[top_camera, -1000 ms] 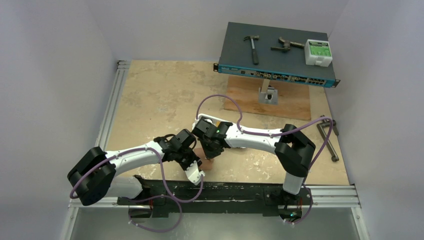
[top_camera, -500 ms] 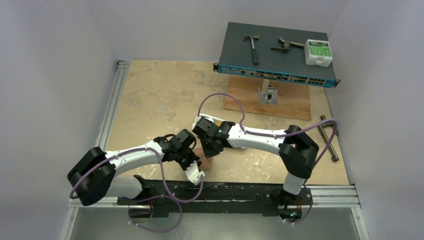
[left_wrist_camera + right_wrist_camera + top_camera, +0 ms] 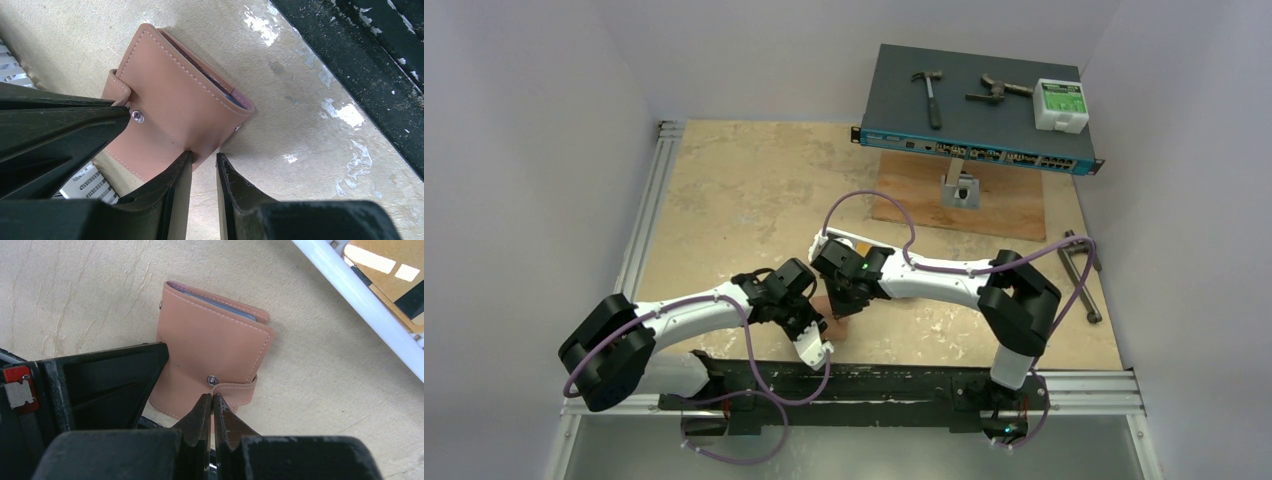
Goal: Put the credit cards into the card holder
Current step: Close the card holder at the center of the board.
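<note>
The reddish-brown leather card holder [image 3: 215,350] lies closed on the beige bench [image 3: 75,290], with the edge of a pale blue-grey credit card [image 3: 220,304] peeking out. The right hand [image 3: 212,400], pressed together, meets its snap tab; a pinch is unclear. The left hand [image 3: 204,167], slightly parted, touches its side edge. From above, the arms mostly hide it.

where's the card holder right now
The card holder lies flat on the table, by the near edge just left of centre in the top view, between the left gripper and right gripper.

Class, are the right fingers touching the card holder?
Touching. The left wrist view shows the shut right fingers resting on the card holder beside its snap, no gap.
</note>
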Motion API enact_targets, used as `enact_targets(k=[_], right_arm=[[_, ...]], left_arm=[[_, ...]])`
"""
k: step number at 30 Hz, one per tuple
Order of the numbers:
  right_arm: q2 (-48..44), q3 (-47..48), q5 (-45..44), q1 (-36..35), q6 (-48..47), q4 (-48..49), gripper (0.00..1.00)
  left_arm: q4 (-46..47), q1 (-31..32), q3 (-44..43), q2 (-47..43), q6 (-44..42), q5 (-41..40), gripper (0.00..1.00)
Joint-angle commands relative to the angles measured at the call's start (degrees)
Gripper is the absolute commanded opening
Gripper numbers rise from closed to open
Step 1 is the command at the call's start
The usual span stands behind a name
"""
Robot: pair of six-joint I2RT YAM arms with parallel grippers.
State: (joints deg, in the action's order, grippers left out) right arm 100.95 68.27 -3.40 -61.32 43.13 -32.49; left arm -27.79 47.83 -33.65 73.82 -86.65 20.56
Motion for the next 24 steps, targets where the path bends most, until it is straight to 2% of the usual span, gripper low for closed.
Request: enact_targets(k=[1, 24], right_arm=[[0.49, -0.53, 0.9, 0.45, 1.89, 3.67, 0.0], [3.07, 0.7, -0.92, 1.2, 1.84, 4.42, 0.0]], left_arm=[[-2.5, 0.85, -0.59, 0.38, -1.14, 1.6, 0.23], [-3.0, 1.08, -0.53, 0.24, -1.12, 1.92, 0.23]])
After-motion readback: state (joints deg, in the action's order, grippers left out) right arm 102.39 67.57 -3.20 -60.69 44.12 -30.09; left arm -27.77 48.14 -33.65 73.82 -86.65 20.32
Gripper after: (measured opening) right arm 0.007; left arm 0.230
